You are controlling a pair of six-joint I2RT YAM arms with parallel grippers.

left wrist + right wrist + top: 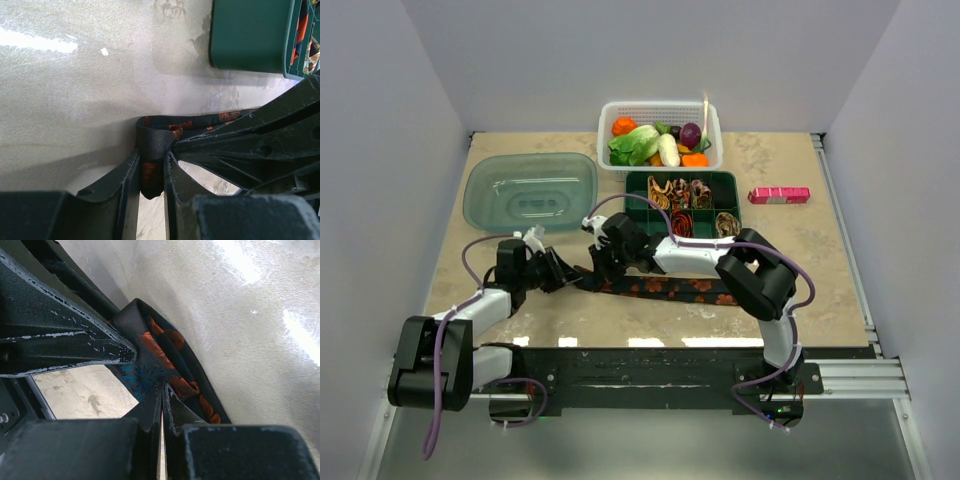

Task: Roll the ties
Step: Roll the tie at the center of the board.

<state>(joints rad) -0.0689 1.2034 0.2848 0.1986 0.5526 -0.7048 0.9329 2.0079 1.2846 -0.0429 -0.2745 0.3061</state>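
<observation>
Evidently the roll is being started at the tie's end. The left pincer stands narrow, clamped on the doubled-over end of the black tie, probably so the soft fold cannot spring flat. The right pincer, reaching from 3 o'clock, is closed tight with its tips against that same fold; whether cloth sits between them I cannot tell. The rest of the tie lies flat on the speckled counter, running toward 3 o'clock. It is thin, limp cloth, matt black with orange-red blooms. At 12 o'clock, rolled ties sit as small spirals in a hard green tray.
</observation>
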